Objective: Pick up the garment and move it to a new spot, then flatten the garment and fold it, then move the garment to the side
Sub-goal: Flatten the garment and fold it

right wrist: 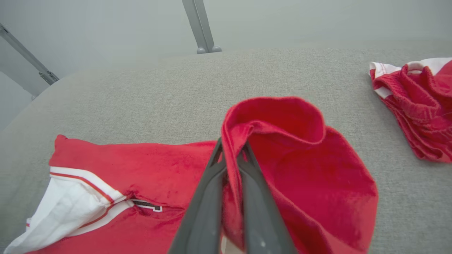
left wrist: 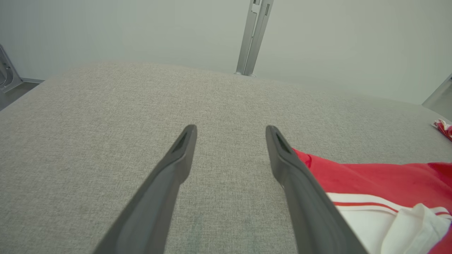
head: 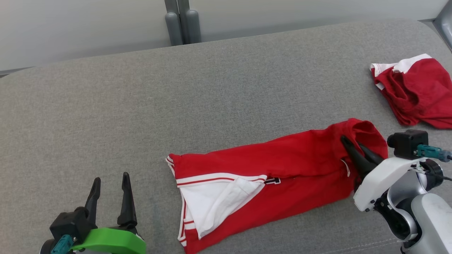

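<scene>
**Red garment gripped at one end by the right jaws**

A red garment point(head: 282, 158) with white trim is seen stretched out on the grey fabric-covered surface point(head: 141, 106), across the lower middle and right of the head view. Its left end is folded open, so that a white panel point(head: 215, 201) edged with red and white stripes is exposed. Its right end is lifted off the surface into a raised loop.

The right jaws are closed on that raised end. In the right wrist view a fold of the red cloth is gripped between the two dark fingers point(right wrist: 203, 211), and the rest of the garment point(right wrist: 141, 165) is spread out to the left of them. In the head view the same fingers point(head: 356, 158) are laid over the garment's right end, ahead of the white wrist housing point(head: 383, 180).

The left jaws are held wide open, with nothing between them. Their fingers point(head: 125, 201) are shown at the lower left of the head view, over bare surface and clear of the garment's left end. In the left wrist view a corner of the garment point(left wrist: 370, 176) is overlapped by one finger point(left wrist: 296, 183); whether contact is made there cannot be told.

A second red garment point(head: 416, 91), crumpled and banded in white, is seen near the surface's right edge, apart from the first.
</scene>
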